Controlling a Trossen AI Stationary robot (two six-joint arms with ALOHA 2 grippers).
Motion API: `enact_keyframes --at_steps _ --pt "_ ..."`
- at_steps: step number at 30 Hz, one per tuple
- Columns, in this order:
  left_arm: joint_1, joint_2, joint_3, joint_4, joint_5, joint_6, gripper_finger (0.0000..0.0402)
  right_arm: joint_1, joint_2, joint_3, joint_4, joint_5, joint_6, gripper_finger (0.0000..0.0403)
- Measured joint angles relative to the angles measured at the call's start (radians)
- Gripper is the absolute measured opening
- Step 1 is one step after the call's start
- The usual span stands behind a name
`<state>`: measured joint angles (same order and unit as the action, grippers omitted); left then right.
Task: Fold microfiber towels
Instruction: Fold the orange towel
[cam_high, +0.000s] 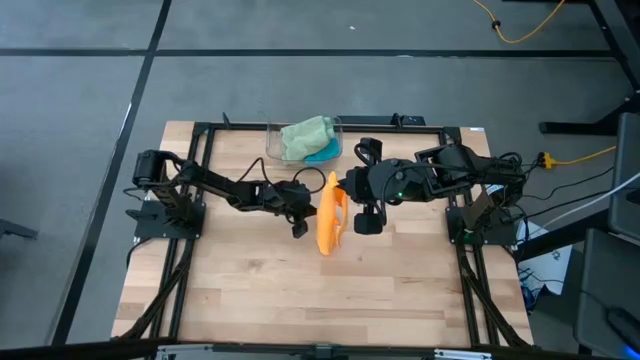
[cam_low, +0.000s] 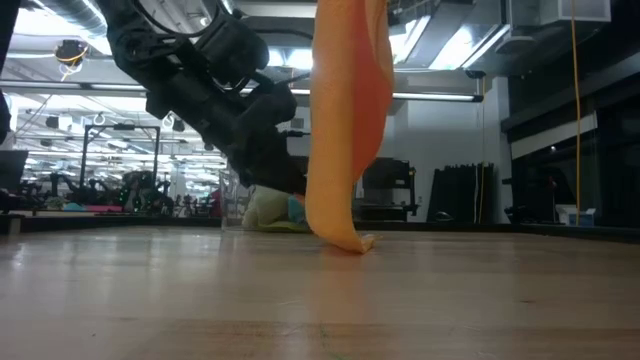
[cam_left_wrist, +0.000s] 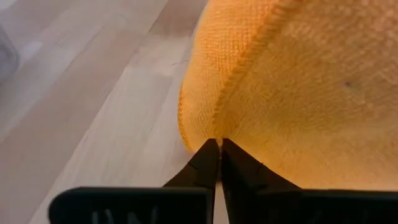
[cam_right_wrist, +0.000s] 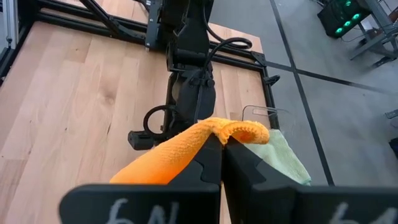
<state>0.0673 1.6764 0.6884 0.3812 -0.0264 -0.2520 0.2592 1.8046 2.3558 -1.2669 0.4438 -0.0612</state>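
Orange towel (cam_high: 330, 222) hangs, pinched by left pincer (cam_left_wrist: 219, 144), right pincer (cam_right_wrist: 221, 140).

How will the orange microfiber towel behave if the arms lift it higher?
Probably floppy: the orange microfiber towel hangs limp from the right gripper, its bottom edge curling on the wooden table. Likely light, since pinched edges hold it. The left gripper nips only its hem, so it may slip.

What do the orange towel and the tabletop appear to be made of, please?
Orange towel: soft knitted microfiber, judging by its fine looped texture, stitched hem and limp drape. Tabletop: light wood, probably butcher block, showing joined strips with grain and a smooth, faintly glossy finish.
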Motion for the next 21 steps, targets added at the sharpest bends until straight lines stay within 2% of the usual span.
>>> enact_keyframes --at_steps 3,8,15,21 --pt "0.0 -0.009 0.0 -0.025 0.007 0.0 0.0003 0.0 0.0 0.0 -0.018 0.0 0.005 0.0005" --pt "-0.001 -0.112 0.0 -0.17 -0.001 -0.004 0.0001 0.0 0.0 0.0 -0.102 0.025 0.066 0.0005" --pt "-0.043 -0.349 0.0 -0.38 -0.184 0.0 0.0 0.0 0.0 0.0 -0.215 0.044 0.167 0.0005" --pt "-0.055 -0.583 0.003 -0.544 -0.275 0.005 0.0 0.0 -0.001 0.0 -0.303 0.113 0.258 0.0005"
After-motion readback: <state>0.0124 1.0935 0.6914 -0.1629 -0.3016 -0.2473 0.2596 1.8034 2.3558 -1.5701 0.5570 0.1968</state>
